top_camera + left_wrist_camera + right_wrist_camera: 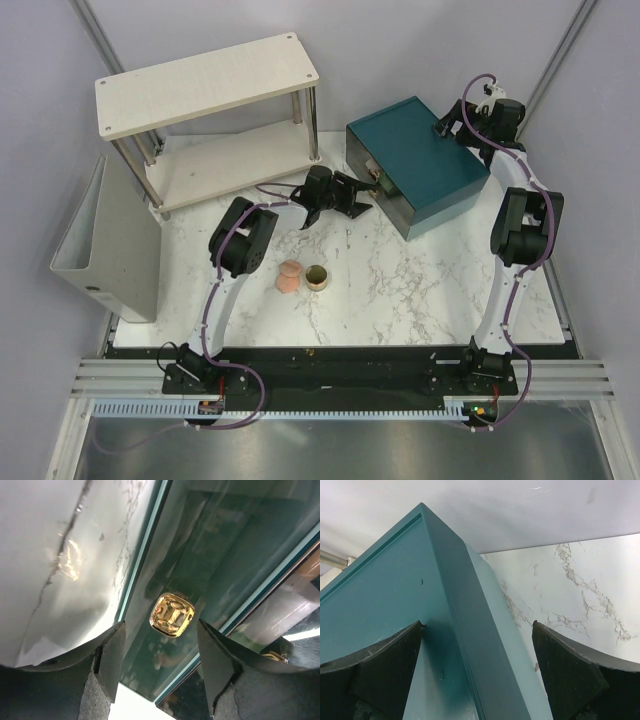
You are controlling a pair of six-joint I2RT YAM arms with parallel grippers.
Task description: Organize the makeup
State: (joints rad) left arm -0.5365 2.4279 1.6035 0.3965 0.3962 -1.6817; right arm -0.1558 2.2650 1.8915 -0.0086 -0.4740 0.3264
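So the sponge and gold-rimmed pot sit well left of the teal box. Drawer step, I reckon: centre on the gold knob, pinch, pull straight. The left end effector gapes around it, not touching; the right end effector is wide open astride the box's far corner.

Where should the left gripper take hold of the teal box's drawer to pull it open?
By the gold knob on the drawer front. It stands proud of an otherwise flat, glossy face. Come straight at the front, with one finger on each side of the knob; the open left gripper is lined up that way.
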